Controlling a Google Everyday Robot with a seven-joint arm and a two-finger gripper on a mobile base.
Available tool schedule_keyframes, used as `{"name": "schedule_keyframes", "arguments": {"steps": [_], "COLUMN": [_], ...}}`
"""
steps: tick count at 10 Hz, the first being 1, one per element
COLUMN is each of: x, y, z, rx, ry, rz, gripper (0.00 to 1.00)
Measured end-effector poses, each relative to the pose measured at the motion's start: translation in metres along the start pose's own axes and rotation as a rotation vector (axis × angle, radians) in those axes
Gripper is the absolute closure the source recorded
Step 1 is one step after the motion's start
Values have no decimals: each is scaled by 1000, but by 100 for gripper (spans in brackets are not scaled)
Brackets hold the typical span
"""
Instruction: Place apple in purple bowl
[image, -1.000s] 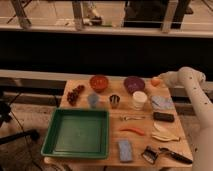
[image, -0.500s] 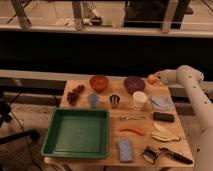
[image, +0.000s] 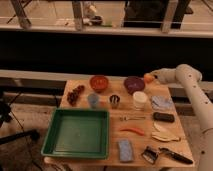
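Observation:
The apple is a small orange-yellow fruit held in my gripper at the end of the white arm reaching in from the right. It hangs just right of the purple bowl, near the bowl's right rim, at the back of the wooden table. The gripper is shut on the apple.
An orange-red bowl sits left of the purple bowl. Dark red grapes, a blue cup, a metal cup, a white cup and a blue cloth stand mid-table. A green tray fills the front left. A red-orange pepper lies mid-front.
The gripper has moved left with the apple, from over the table's right back corner to just beside the purple bowl's right rim.

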Motion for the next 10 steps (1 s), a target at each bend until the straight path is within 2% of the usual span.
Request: {"name": "schedule_keyframes", "arguments": {"steps": [4, 10], "x": [-14, -42], "y": [6, 13], "z": [-7, 15], "rx": [-3, -27], "ry": [-37, -86], "rz": [-25, -56], "gripper": [100, 100]}}
